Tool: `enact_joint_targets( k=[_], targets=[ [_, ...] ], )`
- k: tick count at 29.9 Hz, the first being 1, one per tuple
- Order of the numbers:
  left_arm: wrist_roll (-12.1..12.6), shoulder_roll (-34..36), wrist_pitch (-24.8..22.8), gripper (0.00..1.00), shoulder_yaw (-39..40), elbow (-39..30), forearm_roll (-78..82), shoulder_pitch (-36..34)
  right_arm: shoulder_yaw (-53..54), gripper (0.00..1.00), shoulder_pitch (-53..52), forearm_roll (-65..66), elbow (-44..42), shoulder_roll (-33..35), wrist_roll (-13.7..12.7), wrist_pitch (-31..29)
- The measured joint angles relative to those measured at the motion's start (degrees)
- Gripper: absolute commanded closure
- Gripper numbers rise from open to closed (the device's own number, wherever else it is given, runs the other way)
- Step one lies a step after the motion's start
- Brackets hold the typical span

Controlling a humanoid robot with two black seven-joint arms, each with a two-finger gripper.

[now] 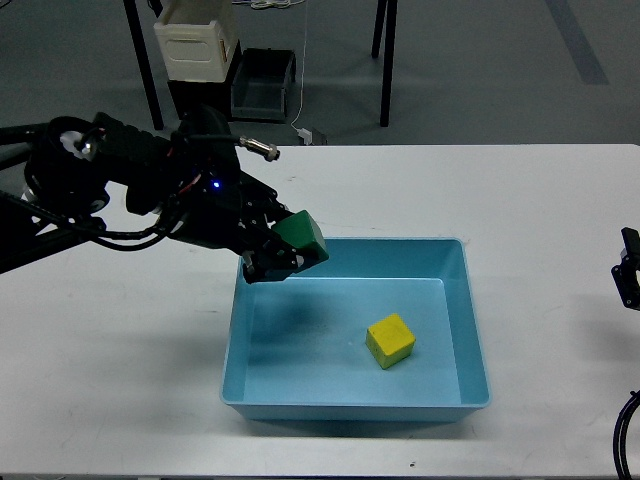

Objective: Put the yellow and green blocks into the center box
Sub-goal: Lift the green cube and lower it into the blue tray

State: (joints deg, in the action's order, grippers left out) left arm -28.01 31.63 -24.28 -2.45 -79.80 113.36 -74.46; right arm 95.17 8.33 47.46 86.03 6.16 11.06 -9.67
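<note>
The light-blue tray [460, 330] sits on the white table at the centre. The yellow block [390, 340] lies inside it, right of the middle of the floor. My left gripper [288, 250] reaches in from the left and is shut on the dark green block [302, 235], holding it above the tray's back-left corner. Only a small black part of my right arm [628, 270] shows at the right edge; its gripper is partly in view.
The white table [520, 200] extends around the tray. On the floor behind it stand a cream bin [197, 45] and a dark grey bin [262, 85], between black table legs [385, 60].
</note>
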Motion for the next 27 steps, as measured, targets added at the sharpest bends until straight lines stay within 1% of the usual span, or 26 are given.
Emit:
enact_joint_targets(
  k=[4,6,10,11,13,18,22,25,26,27],
  targets=[
    [0.00,-4.44,-0.67,0.68,-4.82,2.51,4.88,-1.24,-0.06,0.00,0.00,0.00,-0.10,0.00,0.00,0.00],
    [0.00,-5.88,-0.84,0.64,-5.94,3.92,7.34,-1.26,-0.07,0.00,0.00,0.00,-0.10,0.00,0.00,0.00],
    [0.00,-8.03,-0.93,0.53,-7.69,6.41,9.34,-0.67,-0.16,0.00,-0.06,0.00,-0.10,0.00,0.00,0.00],
    [0.00,-8.28,-0.93,0.49,-8.30,6.98,9.39,-0.59,-0.20,0.00,-0.06,0.00,-0.10,0.00,0.00,0.00],
    [0.00,-8.66,-0.91,0.34,-9.41,8.26,9.39,-0.23,-0.28,0.00,-0.06,0.00,-0.10,0.00,0.00,0.00],
    [0.00,-9.42,-1.21,0.27,-10.00,9.08,9.13,0.73,-0.30,0.00,-0.08,0.00,-0.08,-0.06,0.00,0.00],
    [0.01,-9.53,-2.08,0.23,-9.69,9.20,8.68,0.75,-0.33,0.00,-0.08,0.00,-0.07,-0.05,0.00,0.00],
    [0.02,-9.68,-2.40,0.19,-9.27,9.18,8.03,0.73,-0.34,0.00,-0.08,-0.03,0.00,-0.03,0.01,0.00],
    [0.02,-9.71,-2.44,0.17,-9.17,9.17,7.42,0.71,-0.34,0.00,-0.10,-0.03,0.01,-0.02,0.01,0.00],
    [0.02,-9.72,-2.44,0.12,-9.06,9.16,6.44,0.68,-0.34,0.00,-0.12,-0.04,0.01,-0.02,0.01,0.00]
  ],
)
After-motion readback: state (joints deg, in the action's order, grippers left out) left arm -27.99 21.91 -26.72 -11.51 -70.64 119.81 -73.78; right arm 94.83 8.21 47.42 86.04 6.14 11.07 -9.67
